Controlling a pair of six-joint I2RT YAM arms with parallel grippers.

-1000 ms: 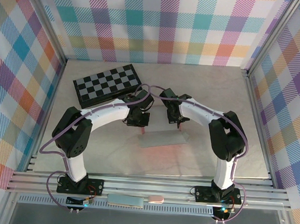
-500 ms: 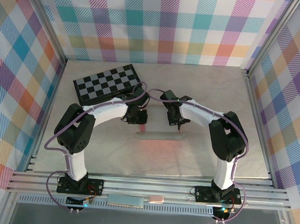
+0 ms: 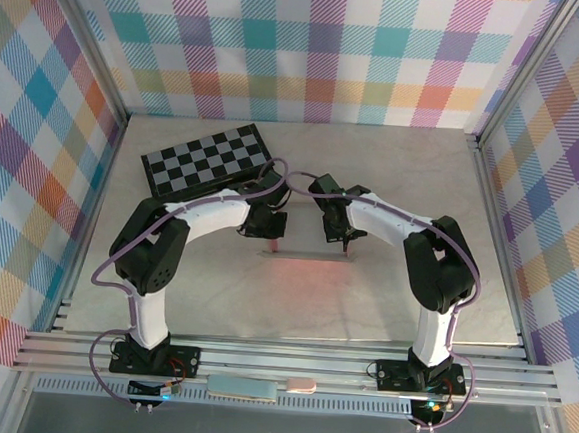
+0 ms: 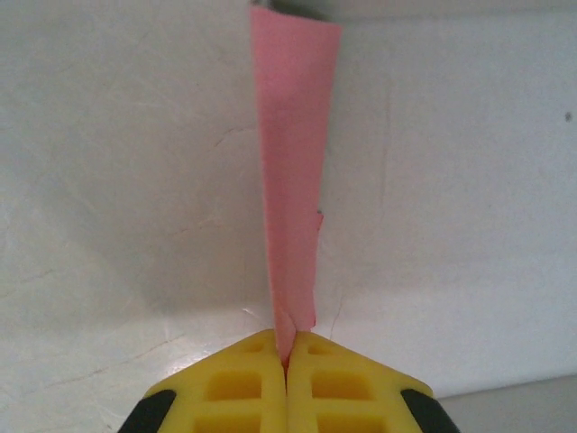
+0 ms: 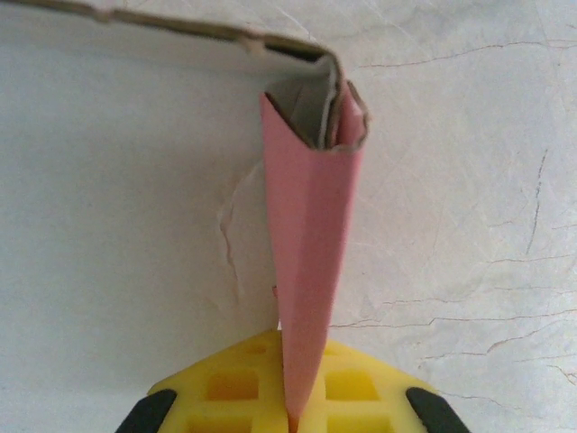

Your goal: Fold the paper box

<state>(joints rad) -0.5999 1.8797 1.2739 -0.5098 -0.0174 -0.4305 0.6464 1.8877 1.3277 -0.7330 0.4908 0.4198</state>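
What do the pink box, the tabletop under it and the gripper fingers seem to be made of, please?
Paper box: thin matte card, pink outside and pale inside; it creases sharply and shows a fibrous raw edge. Tabletop: pale with fine veins and a slight gloss, perhaps laminate or stone. Gripper fingers: yellow moulded plastic or rubber with square recesses.

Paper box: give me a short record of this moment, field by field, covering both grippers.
object: paper box, pink card, held between the two arms
pose: open, base level, front panel edge-on to the top camera
left gripper: shut on a pink flap at the left end
right gripper: shut on a folded pink flap at the right end, pale inside showing
contact with table: cannot tell
nearby: checkered board, far left, apart from the box
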